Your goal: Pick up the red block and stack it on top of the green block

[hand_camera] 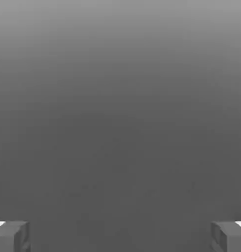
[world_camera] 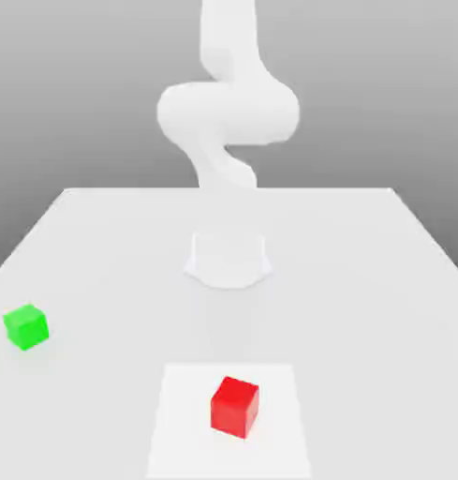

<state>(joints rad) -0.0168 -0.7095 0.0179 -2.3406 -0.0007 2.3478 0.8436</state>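
My tool [hand_camera: 120, 237] had dark grey fingertips [hand_camera: 19, 236] with a white patch beside each, against a plain grey backdrop that paled from dark to light. My arm [world_camera: 229, 112] was plain white. The desk [world_camera: 110, 281] was pale grey, the square panel [world_camera: 185, 422] on it plain white, the red block [world_camera: 234, 408] solid bright red, the green block [world_camera: 26, 327] solid bright green.

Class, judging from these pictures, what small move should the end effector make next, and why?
Probably move the open, empty end effector toward a spot above the red block, keeping it open: that block still needs picking up, lying on the white patch, apart from the green block.
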